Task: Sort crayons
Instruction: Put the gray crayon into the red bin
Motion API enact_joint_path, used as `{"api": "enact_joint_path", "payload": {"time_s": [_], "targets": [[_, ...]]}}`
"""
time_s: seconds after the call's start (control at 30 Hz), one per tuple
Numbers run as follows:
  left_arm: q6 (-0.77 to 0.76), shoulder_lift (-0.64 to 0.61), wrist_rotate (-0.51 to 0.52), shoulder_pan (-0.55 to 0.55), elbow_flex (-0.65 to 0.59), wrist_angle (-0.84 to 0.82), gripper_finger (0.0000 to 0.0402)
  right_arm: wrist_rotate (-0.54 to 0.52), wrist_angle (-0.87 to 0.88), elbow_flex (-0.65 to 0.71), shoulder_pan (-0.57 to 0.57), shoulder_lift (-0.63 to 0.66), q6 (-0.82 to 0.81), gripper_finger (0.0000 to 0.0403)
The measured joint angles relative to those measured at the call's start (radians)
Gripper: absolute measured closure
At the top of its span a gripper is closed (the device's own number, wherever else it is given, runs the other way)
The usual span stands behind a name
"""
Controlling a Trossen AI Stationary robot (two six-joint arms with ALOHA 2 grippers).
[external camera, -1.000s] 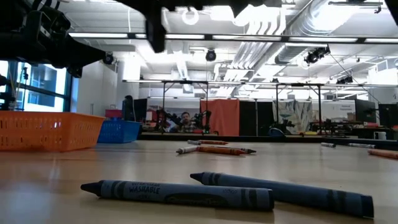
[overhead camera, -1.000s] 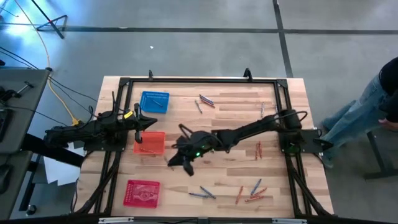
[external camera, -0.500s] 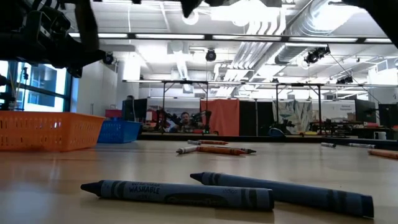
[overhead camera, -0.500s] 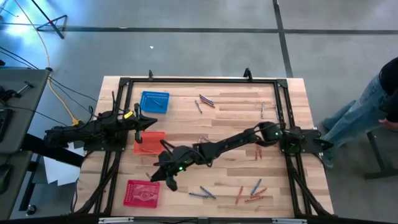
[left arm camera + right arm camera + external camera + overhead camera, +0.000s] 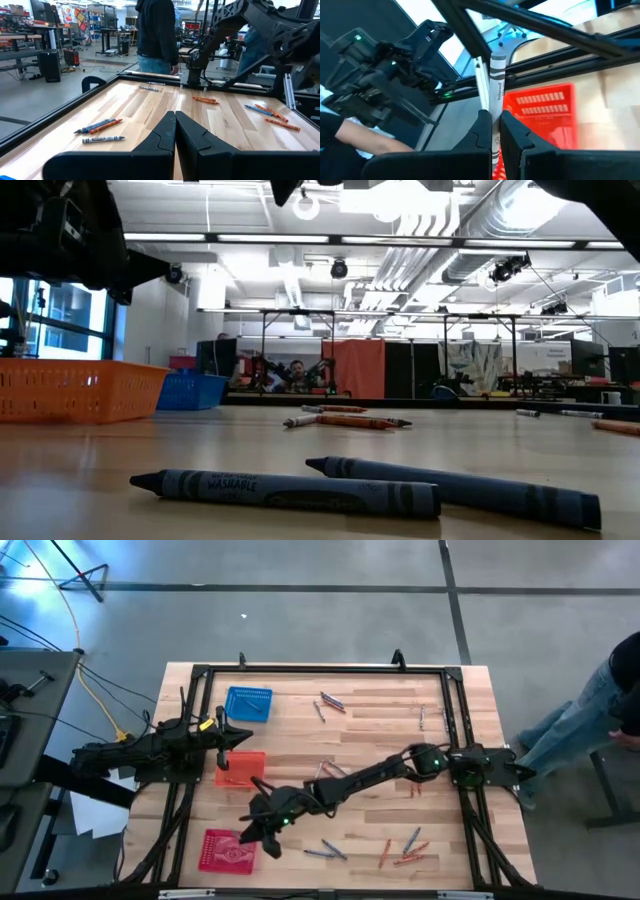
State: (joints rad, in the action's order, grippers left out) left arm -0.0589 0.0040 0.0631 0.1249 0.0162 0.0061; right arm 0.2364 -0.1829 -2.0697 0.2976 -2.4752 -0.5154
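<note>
Crayons lie scattered on the wooden table: a pair (image 5: 330, 703) at the far side, a pair (image 5: 328, 850) near the front, a cluster (image 5: 402, 847) at the front right. My right gripper (image 5: 250, 838) reaches across to the red basket (image 5: 210, 840) and is shut on a grey-wrapped crayon (image 5: 498, 82). The orange basket (image 5: 545, 112) lies just beyond its fingers. My left gripper (image 5: 175, 131) is shut with nothing in it, level at the table's left (image 5: 247, 736), by the orange basket (image 5: 240, 770). My right gripper pinches the grey crayon's lower part (image 5: 495, 131) between its two fingers (image 5: 481, 131). The crayon runs along the fingers and sticks out past their tips. It is lifted clear of the table, beside the red basket.
A blue basket (image 5: 248, 703) stands at the far left, the orange one in the middle left. Two blue-grey crayons (image 5: 290, 490) lie close in the low view. More crayons lie at the right (image 5: 415, 781). A black frame (image 5: 320, 670) rims the table. A person stands beyond its right edge (image 5: 590, 710).
My right gripper has moved toward the table's left and near edges, carrying the grey crayon from beside the orange basket to the red basket's edge; it has stayed shut.
</note>
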Motion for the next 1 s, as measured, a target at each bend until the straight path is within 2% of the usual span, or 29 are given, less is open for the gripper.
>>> {"api": "enact_joint_path", "payload": {"time_s": [0.33, 0.6, 0.77, 1.0], "targets": [[0.000, 0.000, 0.000, 0.000, 0.000, 0.000, 0.0401, -0.085, -0.001, 0.000, 0.027, 0.000, 0.069, 0.0402], [0.000, 0.000, 0.000, 0.000, 0.000, 0.000, 0.0401, -0.208, -0.031, 0.008, 0.023, -0.013, 0.163, 0.0402], [0.000, 0.000, 0.000, 0.000, 0.000, 0.001, 0.0401, -0.206, -0.083, 0.010, 0.017, -0.067, 0.149, 0.0402], [0.000, 0.002, 0.000, 0.000, 0.000, 0.000, 0.0401, -0.215, -0.093, 0.010, 0.005, -0.080, 0.133, 0.0401]]}}
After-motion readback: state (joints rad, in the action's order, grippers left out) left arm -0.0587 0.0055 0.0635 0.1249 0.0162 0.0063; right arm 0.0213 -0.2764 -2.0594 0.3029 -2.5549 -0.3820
